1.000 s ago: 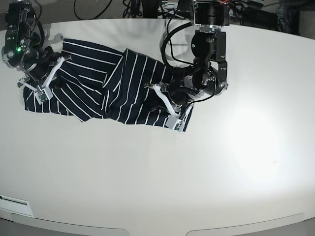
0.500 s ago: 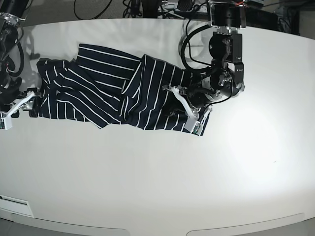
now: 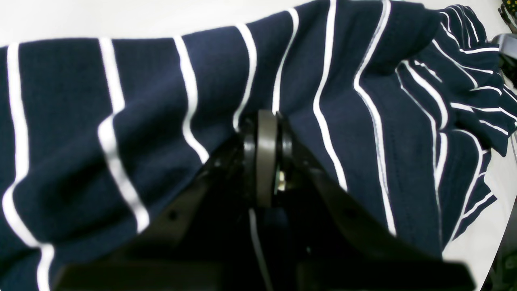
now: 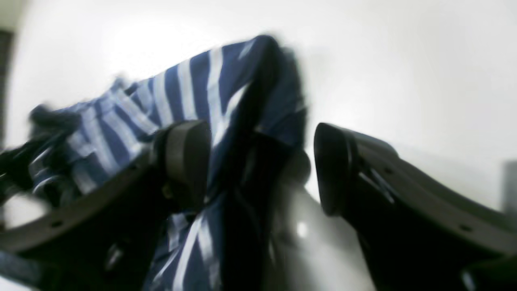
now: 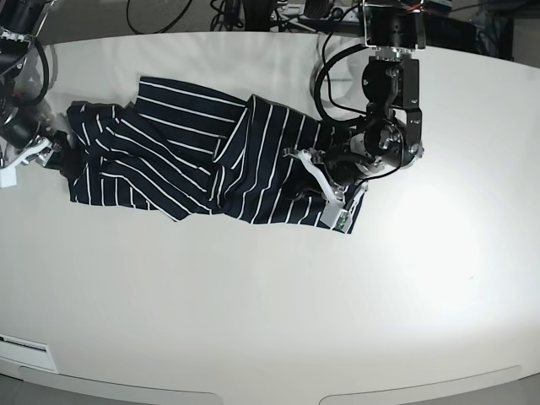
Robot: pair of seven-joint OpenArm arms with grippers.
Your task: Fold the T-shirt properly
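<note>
Left gripper (image 5: 331,196) is clamped on the shirt (image 5: 194,160), right gripper (image 5: 21,156) is wide apart at the other end.

You've got the shirt lying bunched and creased across the back half of the table (image 5: 270,295), stretched sideways between your two arms. In the left wrist view your jaws are pinched tight together with striped cloth caught between them and spilling around both sides. In the right wrist view, which is pretty blurry, your fingers (image 4: 185,153) stand spread, with a ridge of cloth in the gap between them; one pad is right against the cloth, the other is clear of it. From the base view that gripper sits at the shirt's far edge.
</note>
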